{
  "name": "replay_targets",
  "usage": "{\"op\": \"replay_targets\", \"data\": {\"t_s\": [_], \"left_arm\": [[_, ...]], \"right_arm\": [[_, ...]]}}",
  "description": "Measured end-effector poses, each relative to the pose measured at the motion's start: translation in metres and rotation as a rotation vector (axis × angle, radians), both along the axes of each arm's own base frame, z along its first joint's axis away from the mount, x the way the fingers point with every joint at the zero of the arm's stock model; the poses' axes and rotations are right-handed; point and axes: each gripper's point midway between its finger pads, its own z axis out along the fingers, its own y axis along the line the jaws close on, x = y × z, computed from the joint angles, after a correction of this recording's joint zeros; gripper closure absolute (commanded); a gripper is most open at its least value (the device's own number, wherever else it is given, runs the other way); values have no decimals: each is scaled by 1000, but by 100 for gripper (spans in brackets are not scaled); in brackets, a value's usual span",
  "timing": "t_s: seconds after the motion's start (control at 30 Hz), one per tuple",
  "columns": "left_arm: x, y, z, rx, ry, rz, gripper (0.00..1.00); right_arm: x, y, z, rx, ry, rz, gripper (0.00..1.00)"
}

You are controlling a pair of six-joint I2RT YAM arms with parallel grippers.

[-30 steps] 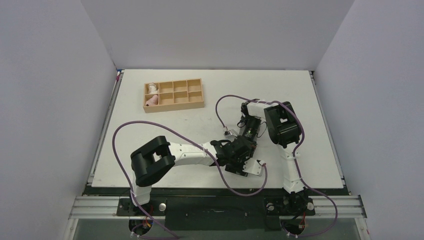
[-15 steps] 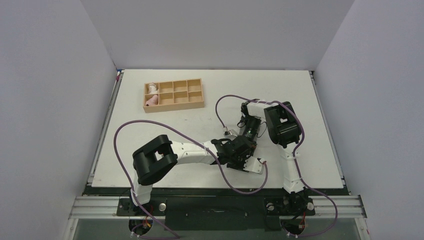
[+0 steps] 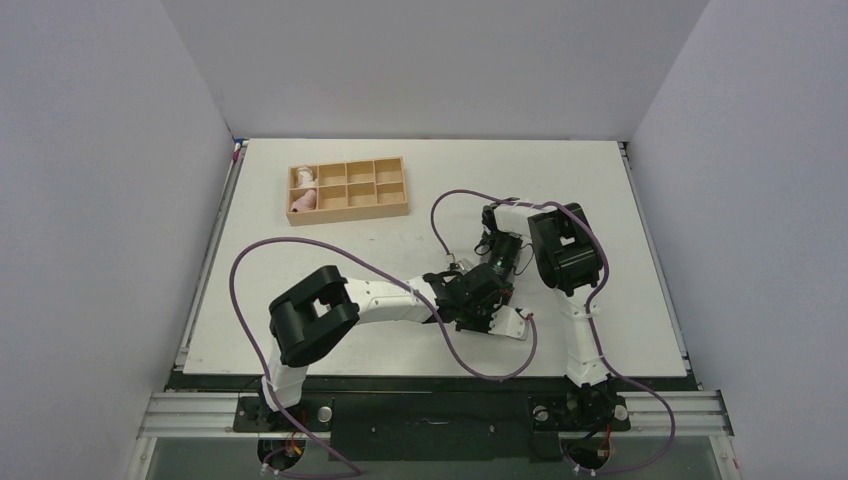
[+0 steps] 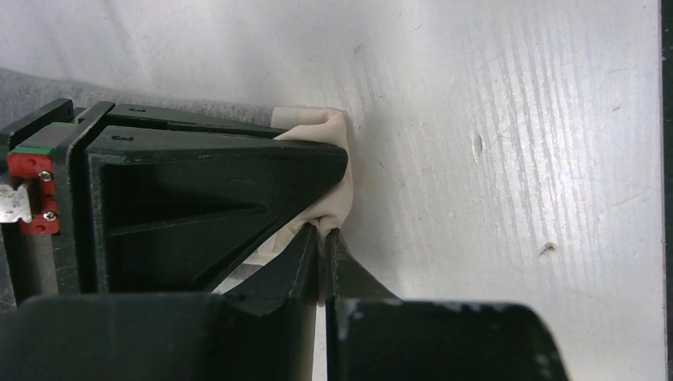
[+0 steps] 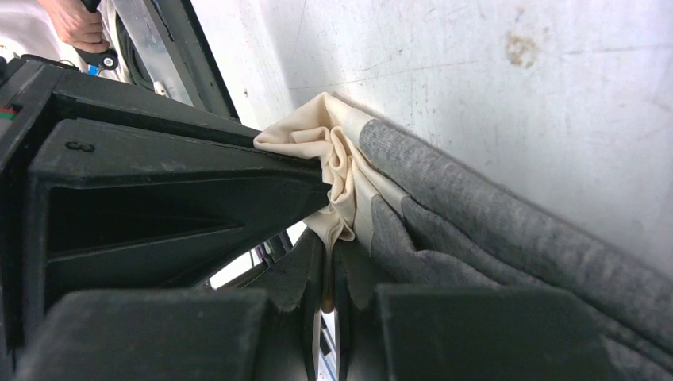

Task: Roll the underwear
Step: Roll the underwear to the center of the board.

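The underwear is dark grey fabric [image 5: 492, 238] with a pale beige strip [image 5: 329, 155] along its edge, bunched on the white table. My left gripper [image 4: 324, 232] is shut on a fold of the beige strip [image 4: 337, 171]. Right beside it, my right gripper [image 5: 327, 238] is shut on the same beige edge. The two grippers meet tip to tip near the table's front centre, left gripper [image 3: 478, 303] and right gripper [image 3: 492, 283]. In the top view they hide the underwear.
A wooden compartment tray [image 3: 347, 190] stands at the back left, holding a pink cloth roll [image 3: 301, 201] and a white cloth roll [image 3: 303, 177]. Purple cables [image 3: 450, 205] loop over the table around both arms. The table's front edge [image 3: 430, 372] lies just in front of the grippers.
My left gripper has shut on the beige edge, and its wrist has shifted slightly farther from the front edge. The right arm has stayed still.
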Motion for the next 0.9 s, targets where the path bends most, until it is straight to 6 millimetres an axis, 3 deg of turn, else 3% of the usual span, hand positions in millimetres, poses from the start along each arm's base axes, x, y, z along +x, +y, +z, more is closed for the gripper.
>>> {"op": "replay_targets", "data": {"t_s": [0.1,0.33,0.47,0.9], "left_arm": [[0,-1,0,2,29,-1,100],[0,0,1,9,114,7,100],[-2,1,1,13,185,16,100],[-14,8,1,29,410,71,100]], "right_arm": [[0,0,0,4,-1,4,94],[-1,-2,4,7,14,-6,69],[0,-4,9,9,18,-18,63],[28,-23,14,24,-101,-50,60]]}}
